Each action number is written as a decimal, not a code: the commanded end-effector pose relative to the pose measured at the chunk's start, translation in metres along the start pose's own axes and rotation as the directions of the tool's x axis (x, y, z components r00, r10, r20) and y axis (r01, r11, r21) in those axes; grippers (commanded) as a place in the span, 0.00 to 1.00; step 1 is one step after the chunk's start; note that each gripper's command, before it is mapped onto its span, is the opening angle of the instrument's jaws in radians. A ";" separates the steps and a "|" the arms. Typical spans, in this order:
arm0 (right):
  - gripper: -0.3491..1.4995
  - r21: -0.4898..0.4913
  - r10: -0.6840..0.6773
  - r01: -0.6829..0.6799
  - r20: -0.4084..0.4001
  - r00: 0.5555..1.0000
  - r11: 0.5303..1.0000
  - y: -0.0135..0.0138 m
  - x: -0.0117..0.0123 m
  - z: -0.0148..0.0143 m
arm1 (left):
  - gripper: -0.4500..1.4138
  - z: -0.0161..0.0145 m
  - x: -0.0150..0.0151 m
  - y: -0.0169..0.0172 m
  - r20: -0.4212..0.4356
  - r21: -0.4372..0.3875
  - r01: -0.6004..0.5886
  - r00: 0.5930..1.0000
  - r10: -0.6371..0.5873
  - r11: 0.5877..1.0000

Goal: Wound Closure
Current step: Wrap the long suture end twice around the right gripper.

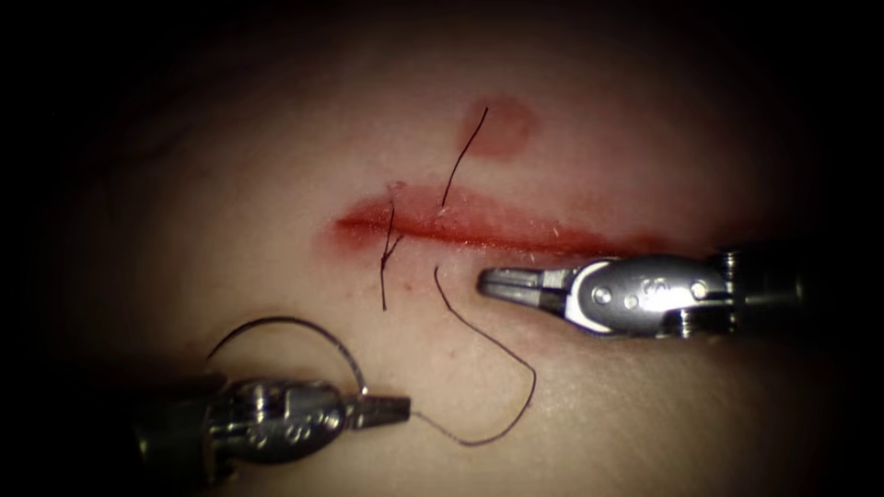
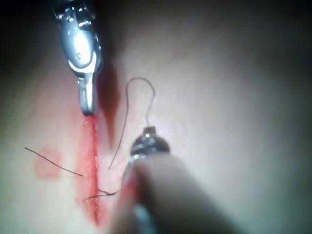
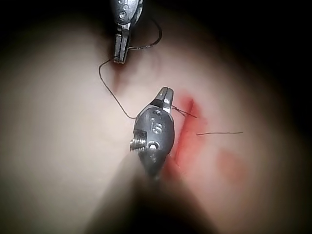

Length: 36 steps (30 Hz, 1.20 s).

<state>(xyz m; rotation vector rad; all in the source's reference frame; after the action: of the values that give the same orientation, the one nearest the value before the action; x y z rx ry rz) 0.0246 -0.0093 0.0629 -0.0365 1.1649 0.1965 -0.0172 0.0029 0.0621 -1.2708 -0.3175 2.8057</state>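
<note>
Mid-closure, between bites, by the look of it. Left tool near the tissue's lower edge, jaws pinched on the needle close to its thread end, the thin steel arc clear of the tissue. Right tool just below the cut, jaws pressed together, holding nothing. Dark wiry thread looping slack over pale, moist skin. Knotted stitch across the cut's left end. Next bite likely needs a regrip nearer mid-curve.

Dim centre-lit scene, dark vignetted edges — soft blur, tool glare
</note>
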 end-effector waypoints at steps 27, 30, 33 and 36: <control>0.22 0.093 -0.012 0.020 -0.079 0.997 0.995 -0.0040 -0.0035 0.0074 | 0.00 0.0012 0.0009 -0.0134 -0.140 0.140 0.063 0.989 -0.044 0.988; 0.27 0.087 -0.009 0.017 -0.096 0.995 0.996 -0.0040 -0.0031 0.0073 | 0.00 0.0024 -0.0011 -0.0135 -0.120 0.150 0.054 0.992 -0.036 0.987; 0.32 0.074 0.003 0.007 -0.130 0.992 0.997 -0.0039 -0.0023 0.0071 | 0.00 0.0038 -0.0032 -0.0134 -0.090 0.160 0.041 0.996 -0.027 0.986; 0.35 0.060 0.011 -0.002 -0.154 0.988 0.998 -0.0039 -0.0020 0.0071 | 0.00 0.0050 -0.0046 -0.0131 -0.058 0.157 0.021 0.998 -0.012 0.987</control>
<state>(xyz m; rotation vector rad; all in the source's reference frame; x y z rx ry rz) 0.0304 -0.0119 0.0667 0.0039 1.3260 0.1695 -0.0179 0.0142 0.0712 -1.2950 -0.0953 2.7192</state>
